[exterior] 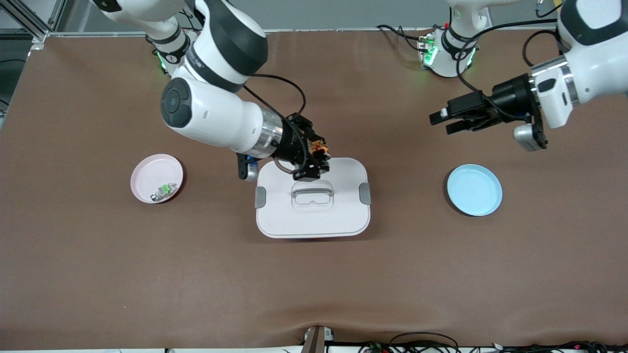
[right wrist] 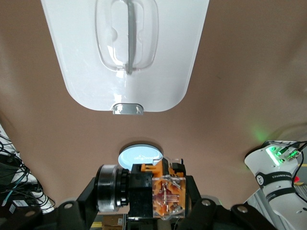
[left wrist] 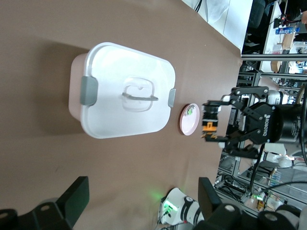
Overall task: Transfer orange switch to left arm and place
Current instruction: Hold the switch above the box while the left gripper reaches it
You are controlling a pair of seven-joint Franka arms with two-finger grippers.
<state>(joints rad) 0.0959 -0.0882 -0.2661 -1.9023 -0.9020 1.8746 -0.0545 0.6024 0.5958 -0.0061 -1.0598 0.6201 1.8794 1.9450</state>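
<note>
Right gripper (exterior: 316, 159): up in the air over the box's edge on the arms' side, fingers clamped on the orange switch; the arm reaches in from its base at the right arm's end of the table.
Orange switch (exterior: 320, 145): held off the table between the right gripper's fingers, over the box lid's rim. In the right wrist view it shows as a black body with an orange and clear part (right wrist: 165, 191) pinched between the fingers. In the left wrist view it hangs in that gripper (left wrist: 209, 125) above the table.
Left gripper (exterior: 441, 122): in the air over bare table, toward the left arm's end, farther from the front camera than the blue plate; fingers parted, nothing between them. Fingertips point toward the box.
Box (exterior: 314, 215): white, lid on, grey latches at both short sides, grey handle in the lid's middle. Sits at mid-table, between the two plates, well apart from each.
Pink plate (exterior: 147, 171): toward the right arm's end of the table; a small green-and-silver switch (exterior: 164, 191) lies in it, near the rim closest to the front camera.
Blue plate (exterior: 474, 189): toward the left arm's end of the table, nothing in it.
Table (exterior: 314, 294): brown cover, flat.
</note>
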